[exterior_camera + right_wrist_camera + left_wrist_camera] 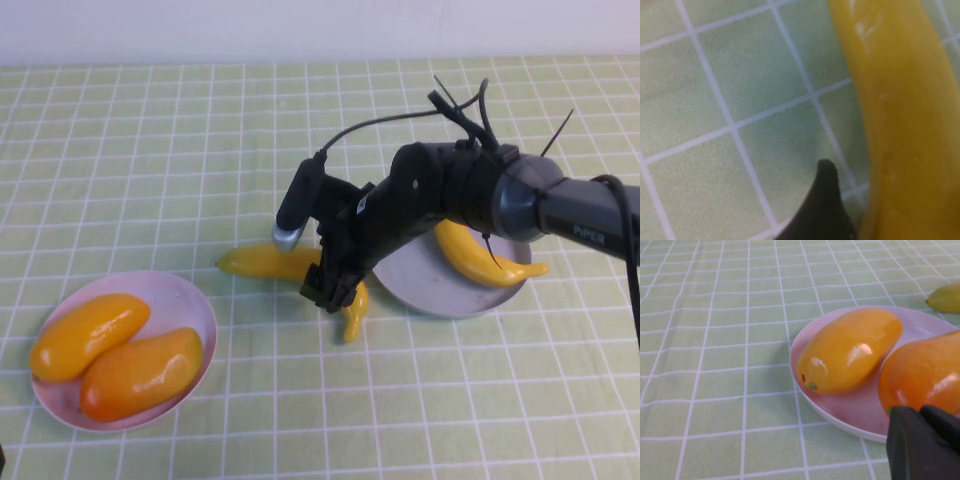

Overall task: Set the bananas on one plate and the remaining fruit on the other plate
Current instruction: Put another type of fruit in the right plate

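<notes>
My right gripper [335,288] is down on a yellow banana [262,262] that lies on the cloth between the two plates. In the right wrist view one dark finger [827,200] stands just beside that banana [900,125]; the other finger is hidden. A second banana [470,255] lies on the grey-blue plate [420,290], partly under my right arm. Two orange-yellow mango-like fruits [88,335] [140,372] lie on the pink plate [195,310]. My left gripper [920,412] is shut and empty, just beside the pink plate [840,412] and the more orange fruit [920,375].
A green checked cloth [150,150] covers the table up to the white wall at the back. The right arm [560,205] reaches in from the right over the grey-blue plate. The tip of the table banana [946,297] shows beyond the pink plate in the left wrist view.
</notes>
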